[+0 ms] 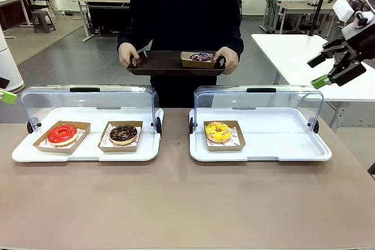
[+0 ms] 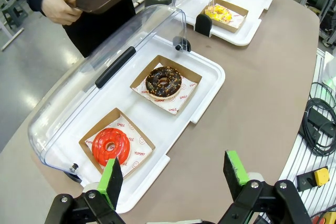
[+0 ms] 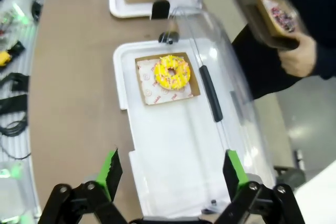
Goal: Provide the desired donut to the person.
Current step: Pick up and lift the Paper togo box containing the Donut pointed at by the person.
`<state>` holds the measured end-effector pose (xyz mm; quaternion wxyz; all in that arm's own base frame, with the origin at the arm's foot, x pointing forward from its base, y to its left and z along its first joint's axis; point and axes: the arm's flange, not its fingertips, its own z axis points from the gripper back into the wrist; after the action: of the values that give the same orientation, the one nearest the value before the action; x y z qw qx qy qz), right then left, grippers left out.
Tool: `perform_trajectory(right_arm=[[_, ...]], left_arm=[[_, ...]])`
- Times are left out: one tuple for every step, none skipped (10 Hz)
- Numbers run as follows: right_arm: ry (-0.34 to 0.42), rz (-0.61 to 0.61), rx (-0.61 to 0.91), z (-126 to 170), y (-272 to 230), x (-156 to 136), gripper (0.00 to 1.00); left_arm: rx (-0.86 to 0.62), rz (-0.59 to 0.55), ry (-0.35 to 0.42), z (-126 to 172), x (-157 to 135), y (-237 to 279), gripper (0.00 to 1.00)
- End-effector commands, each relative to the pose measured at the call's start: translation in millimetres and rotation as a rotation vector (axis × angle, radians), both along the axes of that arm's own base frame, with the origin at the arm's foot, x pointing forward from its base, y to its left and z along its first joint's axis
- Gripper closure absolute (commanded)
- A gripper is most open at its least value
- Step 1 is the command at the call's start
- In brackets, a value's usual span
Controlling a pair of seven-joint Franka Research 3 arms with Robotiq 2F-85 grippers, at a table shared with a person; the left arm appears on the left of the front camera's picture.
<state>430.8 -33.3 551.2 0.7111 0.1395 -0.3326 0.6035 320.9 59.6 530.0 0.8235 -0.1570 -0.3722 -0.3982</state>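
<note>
Seemingly the handover is made — a sprinkled donut (image 1: 201, 57) sits on the brown tray (image 1: 158, 65) the person (image 1: 181, 10) holds, well beyond both hands. The right hand (image 3: 171, 166) hangs wide open and empty, the yellow donut (image 3: 171, 72) ahead of it. The left hand (image 2: 173, 174), equally spread and empty, has the red donut (image 2: 111, 146) just below, the chocolate donut (image 2: 163, 82) farther on. A careless descent could clip a raised clear lid (image 2: 68, 103) — or dent a donut.
</note>
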Motion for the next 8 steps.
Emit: perform_trajectory(right_arm=[[0.011,-0.037,0.042,-8,-7,1,0.0],[0.024,-0.057,0.052,-10,-12,2,0.0],[0.03,-0.07,0.063,-12,-15,2,0.0],[0.031,-0.081,0.068,-12,-18,2,0.0],[0.029,-0.085,0.071,-13,-19,2,0.0],[0.007,-0.078,0.069,-13,-19,1,0.0],[-0.017,-0.059,0.075,-12,-20,-1,0.0],[-0.026,-0.068,0.07,-12,-22,-1,0.0]], left_arm=[[-0.011,-0.006,-0.001,-1,0,1,0.0],[-0.011,-0.006,-0.001,-1,0,1,0.0],[-0.011,-0.006,-0.001,-1,0,1,0.0],[-0.011,-0.006,-0.001,-1,0,1,0.0],[-0.011,-0.006,-0.001,-1,0,1,0.0],[-0.011,-0.006,-0.001,-1,0,1,0.0],[-0.011,-0.006,-0.001,-1,0,1,0.0],[-0.011,-0.006,-0.001,-1,0,1,0.0]])
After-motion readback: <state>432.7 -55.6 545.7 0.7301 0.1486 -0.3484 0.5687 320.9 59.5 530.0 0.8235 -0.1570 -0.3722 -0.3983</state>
